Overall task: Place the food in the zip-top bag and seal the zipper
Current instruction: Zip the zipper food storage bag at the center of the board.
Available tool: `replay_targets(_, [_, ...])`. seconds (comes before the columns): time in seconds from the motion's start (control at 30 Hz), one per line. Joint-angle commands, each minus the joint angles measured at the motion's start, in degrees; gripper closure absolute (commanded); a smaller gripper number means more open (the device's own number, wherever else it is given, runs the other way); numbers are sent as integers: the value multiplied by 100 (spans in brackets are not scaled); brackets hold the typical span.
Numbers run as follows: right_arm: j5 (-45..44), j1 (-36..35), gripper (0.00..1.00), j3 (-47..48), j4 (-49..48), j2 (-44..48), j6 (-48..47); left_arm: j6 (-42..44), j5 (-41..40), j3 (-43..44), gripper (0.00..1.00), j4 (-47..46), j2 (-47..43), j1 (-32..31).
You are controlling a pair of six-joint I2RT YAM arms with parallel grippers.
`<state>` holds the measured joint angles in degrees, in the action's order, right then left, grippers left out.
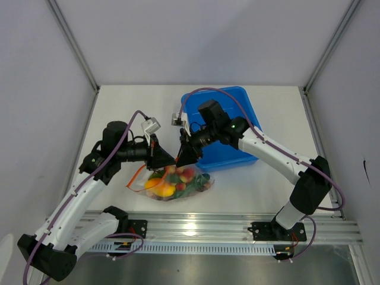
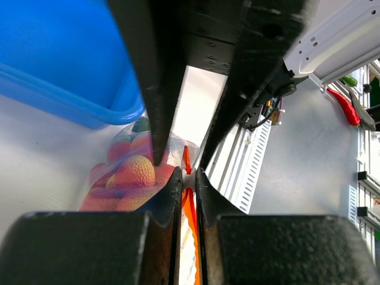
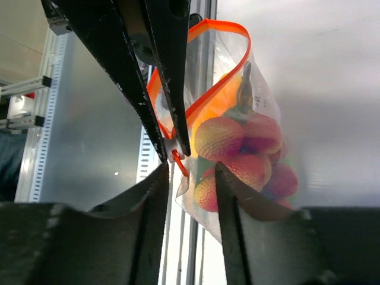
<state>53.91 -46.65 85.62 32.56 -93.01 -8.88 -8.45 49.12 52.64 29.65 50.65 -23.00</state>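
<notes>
Beside the blue plastic bin [image 1: 237, 102], left fingers [image 2: 173, 196] pinch the clear crinkly bag [image 1: 178, 185] by its orange-red zipper strip [image 3: 222, 25]; right fingers [image 3: 230, 199] sit a bit open, empty. Best to squeeze evenly along it.

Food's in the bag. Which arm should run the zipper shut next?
Left, probably. The left hand is shut on the zipper at the mouth of the bag, so it could slide along from there. The right hand is open, straddling it, gripping nothing.
</notes>
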Motion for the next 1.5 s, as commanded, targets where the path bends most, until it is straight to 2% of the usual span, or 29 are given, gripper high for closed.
replay_targets(0.0, [-56,-28,59,183,40,64,-289,133,247,211,99,-126,-29,-29])
replay_targets(0.07, [-265,-28,47,156,93,99,-324,150,238,194,100,-109,-38,-29])
replay_targets(0.17, [-233,-19,42,104,146,143,-395,150,220,194,99,-126,-47,-29])
replay_targets(0.23, [-74,-19,42,112,102,126,-395,142,247,211,99,-143,-29,-29])
replay_targets(0.4, [251,-54,53,384,453,-155,-597,150,291,229,99,-135,6,-29])
replay_targets(0.47, [435,-54,63,542,602,-287,-702,159,300,211,99,-126,15,-29])
replay_targets(0.63, [550,-72,64,771,796,-515,-843,142,326,168,100,-152,15,-29])
replay_targets(0.7, [638,-81,68,850,857,-586,-878,133,344,176,99,-161,32,-29])
replay_targets(0.77, [699,-98,81,868,875,-648,-887,124,335,185,100,-152,32,-29])
replay_targets(0.83, [752,-107,87,816,779,-657,-817,133,343,176,99,-161,24,-29])
replay_targets(0.87, [822,-107,98,781,596,-622,-738,133,335,185,100,-161,41,-29])
replay_targets(0.93, [858,-125,100,641,358,-569,-397,124,291,176,99,-135,59,-37])
replay_targets(1.0, [657,-133,100,430,-344,-376,51,98,177,194,99,-100,85,-29])
replay_targets(1.03, [430,-142,100,98,-677,-271,567,72,116,220,99,-47,85,-29])
replay_targets(1.07, [-95,-151,100,-88,-1272,-157,790,45,19,238,100,-12,76,-29])
replay_targets(1.17, [-802,-134,100,-669,-2302,256,1756,-25,-368,238,99,85,-20,-29])
replay_targets(1.37, [-2419,-133,100,-1170,-3035,740,3066,-104,-825,273,99,208,-187,-29])
replay_targets(1.47, [-3043,-72,100,-1363,-3184,942,3418,-148,-869,299,96,322,-205,-29])
